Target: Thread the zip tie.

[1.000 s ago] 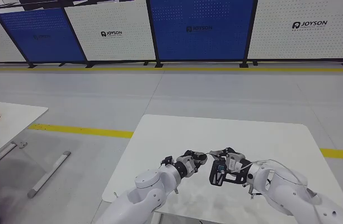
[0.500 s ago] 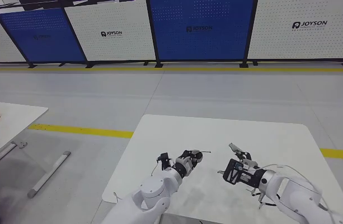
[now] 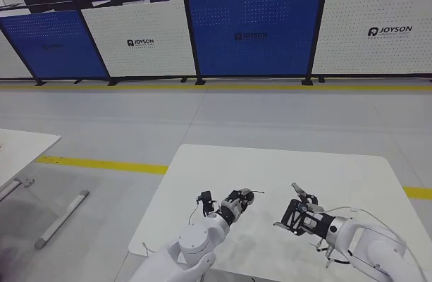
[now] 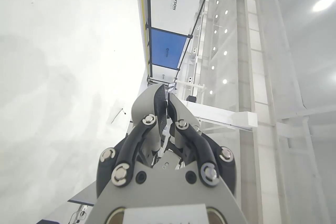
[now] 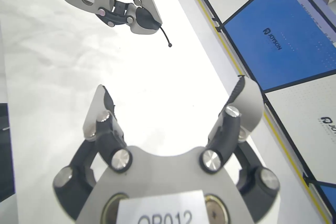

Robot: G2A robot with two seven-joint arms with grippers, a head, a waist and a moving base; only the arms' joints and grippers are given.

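A thin black zip tie (image 5: 166, 37) is clamped in the closed left gripper (image 5: 157, 23) above the white table (image 3: 286, 158), 1 end sticking out; the right gripper (image 5: 173, 86) is held nearby, its jaws spread wide.

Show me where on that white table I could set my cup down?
Beyond the left gripper and the right gripper, the white table lies bare up to its far edge. Crowded: the front, where the left gripper holds the zip tie facing the open right gripper.

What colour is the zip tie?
Black. The zip tie shows best in the right wrist view, poking from the left gripper.
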